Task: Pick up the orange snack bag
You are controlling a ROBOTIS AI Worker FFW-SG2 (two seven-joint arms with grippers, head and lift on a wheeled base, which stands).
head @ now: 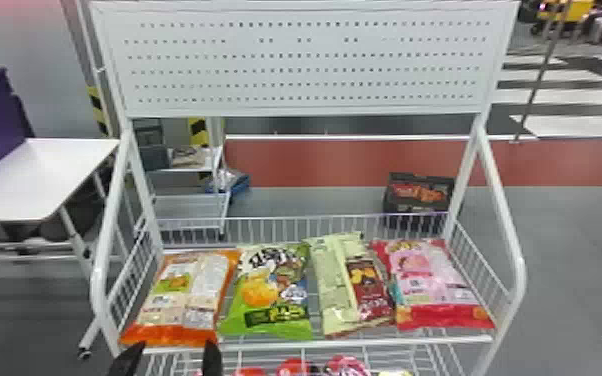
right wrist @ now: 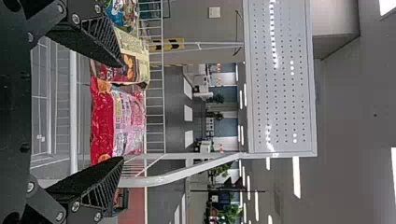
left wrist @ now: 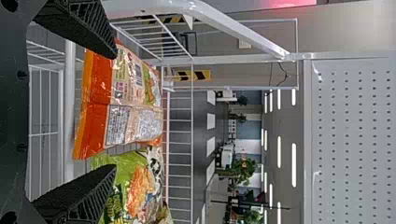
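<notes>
the orange snack bag (head: 180,300) is laid at the left end of the wire shelf (head: 355,343). light, slippery, crushable contents are expected; its near edge is best pinched softly. left fingers (left wrist: 79,192) and right fingers (right wrist: 88,181) are parted.

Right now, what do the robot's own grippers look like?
The left gripper and the right gripper look alike: both are black, with wedge-shaped jaws that narrow toward the tips and have ribbed, slatted sides. Round, silvery screw heads dot the black linkages behind the right one's jaws. I can make out no cables or markings on either.
</notes>
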